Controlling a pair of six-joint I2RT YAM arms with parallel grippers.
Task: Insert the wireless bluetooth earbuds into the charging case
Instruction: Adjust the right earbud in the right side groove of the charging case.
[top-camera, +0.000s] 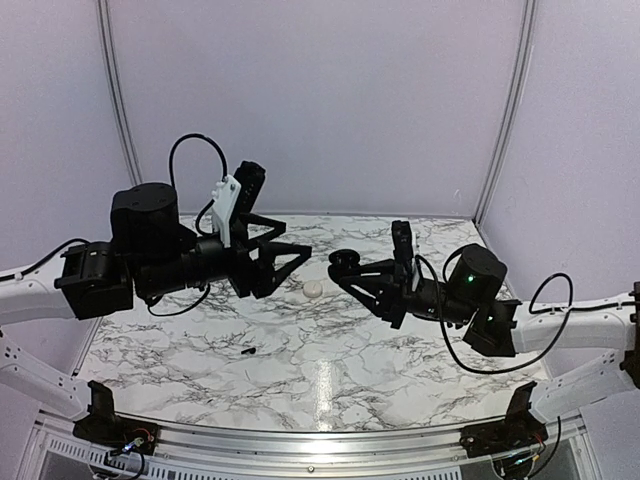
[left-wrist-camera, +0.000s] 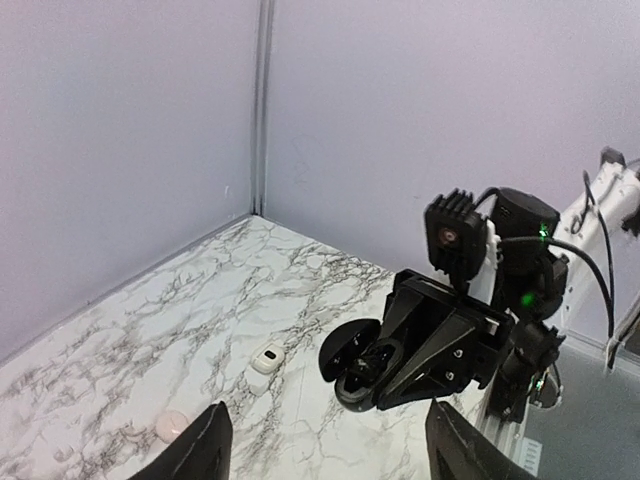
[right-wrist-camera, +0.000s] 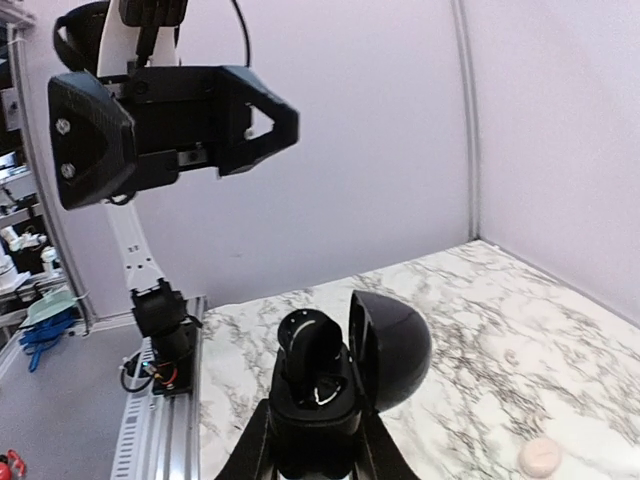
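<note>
My right gripper (top-camera: 350, 268) (right-wrist-camera: 318, 445) is shut on a black round charging case (right-wrist-camera: 330, 400) (left-wrist-camera: 372, 365), held in the air over the table's middle. Its hinged lid (right-wrist-camera: 392, 345) stands open. One black earbud (right-wrist-camera: 308, 345) sits upright in the case's left socket. Another tiny black earbud (top-camera: 247, 352) lies on the marble table (top-camera: 330, 370), near the front left. My left gripper (top-camera: 292, 262) (left-wrist-camera: 328, 445) hangs open and holds nothing, raised to the left of the case and facing it.
A cream-white round pebble-shaped piece (top-camera: 314, 288) (left-wrist-camera: 171, 424) (right-wrist-camera: 541, 456) lies on the table between the two grippers. A white squarish piece with a dark spot (left-wrist-camera: 267, 357) lies near it. Pale walls enclose the table at the back and sides.
</note>
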